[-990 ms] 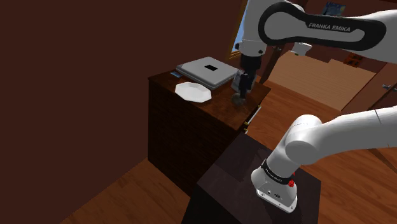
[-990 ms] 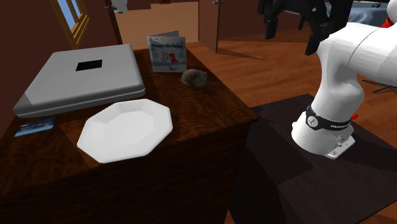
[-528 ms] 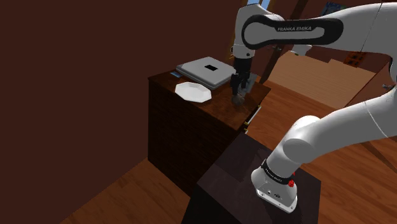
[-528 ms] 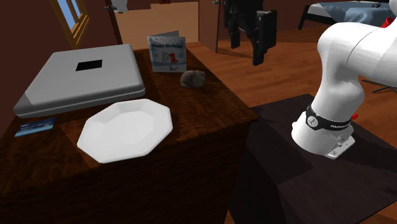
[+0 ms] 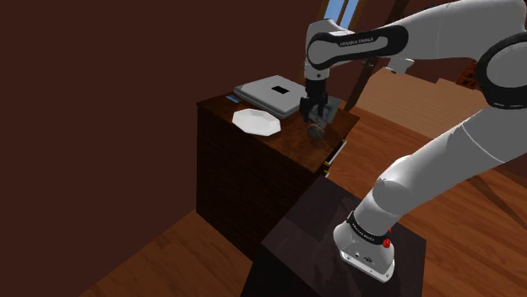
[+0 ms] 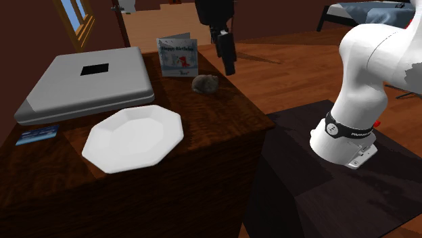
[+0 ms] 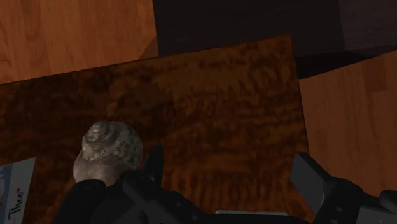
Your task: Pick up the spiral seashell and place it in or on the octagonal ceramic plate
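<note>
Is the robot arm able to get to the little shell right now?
Probably yes. The shell lies uncovered on the cabinet top, and the open end effector hangs just above it, though a bit to one side.

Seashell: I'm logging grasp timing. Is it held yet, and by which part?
Nothing is held. The gripper has its jaws open, and the seashell lies on the wooden top outside the jaws, not between them.

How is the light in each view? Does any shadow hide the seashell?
Shoulder view: dim overall, the seashell a small grey spot below the gripper. Second exterior view: brighter, the white plate stands out, without glare. Wrist view: the seashell is evenly lit, unshadowed, beside one of the open fingers.
</note>
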{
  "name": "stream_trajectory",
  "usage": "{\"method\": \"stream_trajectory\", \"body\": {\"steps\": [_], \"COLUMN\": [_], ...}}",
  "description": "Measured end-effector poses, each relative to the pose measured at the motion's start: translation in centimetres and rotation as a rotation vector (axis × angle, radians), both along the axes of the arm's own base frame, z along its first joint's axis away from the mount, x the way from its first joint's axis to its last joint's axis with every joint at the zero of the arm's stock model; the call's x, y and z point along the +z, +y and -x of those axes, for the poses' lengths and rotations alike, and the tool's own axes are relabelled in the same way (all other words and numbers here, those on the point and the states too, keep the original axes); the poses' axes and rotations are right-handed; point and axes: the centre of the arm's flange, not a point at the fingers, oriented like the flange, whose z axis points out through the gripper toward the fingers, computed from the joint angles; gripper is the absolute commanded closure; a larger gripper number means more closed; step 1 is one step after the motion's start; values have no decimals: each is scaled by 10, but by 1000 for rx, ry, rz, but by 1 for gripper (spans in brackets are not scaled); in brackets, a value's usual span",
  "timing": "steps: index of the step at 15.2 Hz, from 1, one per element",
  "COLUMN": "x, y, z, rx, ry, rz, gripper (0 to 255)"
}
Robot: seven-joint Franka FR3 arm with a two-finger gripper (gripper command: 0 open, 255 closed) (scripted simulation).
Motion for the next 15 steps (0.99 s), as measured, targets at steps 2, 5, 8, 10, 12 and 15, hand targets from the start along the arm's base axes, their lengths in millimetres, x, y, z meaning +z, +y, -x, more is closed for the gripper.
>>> {"method": "stream_trajectory", "body": {"steps": [2, 5, 8, 10, 12, 15], "x": [-10, -26, -40, -50, -56, -70], "y": [-24, -60, -97, -122, -144, -150], "z": [-8, -19, -29, -33, -37, -34], "rx": [-44, -111, -177, -221, -256, -268], "ry": [4, 11, 18, 22, 26, 28], "rz": [10, 25, 40, 50, 58, 61], "gripper": [0, 0, 0, 0, 0, 0]}}
